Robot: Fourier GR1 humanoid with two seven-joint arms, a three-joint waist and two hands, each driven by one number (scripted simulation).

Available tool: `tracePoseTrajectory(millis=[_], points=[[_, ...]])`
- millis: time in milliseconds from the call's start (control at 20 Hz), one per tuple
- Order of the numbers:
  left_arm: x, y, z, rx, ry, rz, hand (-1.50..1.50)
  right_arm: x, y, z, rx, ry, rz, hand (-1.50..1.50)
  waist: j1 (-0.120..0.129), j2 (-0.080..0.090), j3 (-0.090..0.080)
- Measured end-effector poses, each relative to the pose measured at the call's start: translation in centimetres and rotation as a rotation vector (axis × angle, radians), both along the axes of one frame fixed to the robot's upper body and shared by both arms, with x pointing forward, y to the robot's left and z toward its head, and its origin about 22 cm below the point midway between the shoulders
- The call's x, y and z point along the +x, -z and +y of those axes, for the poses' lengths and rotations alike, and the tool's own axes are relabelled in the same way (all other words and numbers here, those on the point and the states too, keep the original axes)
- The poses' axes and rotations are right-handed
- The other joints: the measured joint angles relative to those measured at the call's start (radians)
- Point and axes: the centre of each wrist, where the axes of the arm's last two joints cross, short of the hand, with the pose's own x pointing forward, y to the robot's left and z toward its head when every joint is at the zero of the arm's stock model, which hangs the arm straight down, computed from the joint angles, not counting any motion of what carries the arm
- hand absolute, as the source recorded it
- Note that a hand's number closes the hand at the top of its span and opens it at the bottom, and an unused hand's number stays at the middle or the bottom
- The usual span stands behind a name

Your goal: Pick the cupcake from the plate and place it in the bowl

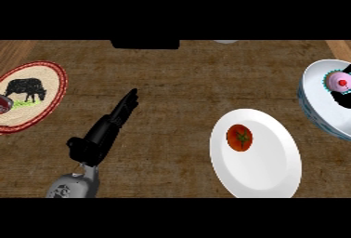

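Note:
The cupcake (pixel 339 82), pink-frosted with a red cherry and a teal wrapper, is inside the white bowl with a blue outside (pixel 313 104) at the right edge. My right hand (pixel 341 99) is mostly cut off by that edge; its black fingers show above and below the cupcake, curled round it. The white plate (pixel 270 179) at lower right holds only a red tomato (pixel 239 137). My left hand (pixel 109 128) rests open at centre left, fingers straight and pointing away, touching nothing.
A round plate with a red rim and a cow picture (pixel 41 79) lies at the left edge, with a small dark red thing (pixel 3 103) on its left side. A dark object (pixel 145 44) sits at the counter's far edge.

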Motion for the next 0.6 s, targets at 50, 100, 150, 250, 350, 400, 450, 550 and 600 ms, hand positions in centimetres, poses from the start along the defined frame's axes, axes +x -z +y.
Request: tracePoseTrajectory(millis=[50,100,150,250,350,400,450,550,600], points=[[0.0,0.0,0.0,0.000,-0.001,-0.001,0.00,0.1,0.6,-0.6,0.036,0.001,0.040,-1.50,0.001,0.000,0.000],[0.0,-0.1,0.1,0.002,0.000,-0.002,0.00,0.3,0.9,-1.2,0.067,-0.008,0.067,-1.50,0.002,0.001,0.000],[0.0,0.0,-0.2,0.001,0.001,0.000,0.00,0.5,1.4,-1.6,0.094,-0.022,0.089,-1.50,0.002,0.001,0.000],[0.3,-0.2,0.3,0.005,-0.002,-0.006,0.00,1.0,1.6,-2.4,0.138,-0.061,0.101,-1.50,0.003,0.001,0.001],[-0.1,-0.5,0.0,0.003,0.001,0.001,0.00,1.5,1.5,-3.1,0.175,-0.092,0.080,-1.50,0.004,0.000,0.001],[-0.1,-0.3,0.0,0.002,0.002,0.002,0.00,1.8,1.4,-3.3,0.191,-0.101,0.061,-1.50,0.003,0.001,0.001],[-0.2,-0.3,-0.3,0.003,0.006,0.001,0.00,2.0,1.4,-3.6,0.206,-0.105,0.042,-1.50,0.004,0.001,0.001],[-0.2,-0.4,0.1,0.005,0.002,0.004,0.00,2.2,1.6,-3.9,0.234,-0.102,-0.003,-1.50,0.001,0.000,0.001],[-0.3,-0.2,0.4,0.005,0.003,0.004,0.00,2.2,1.7,-4.1,0.259,-0.092,-0.032,-1.50,0.001,0.000,0.001]])
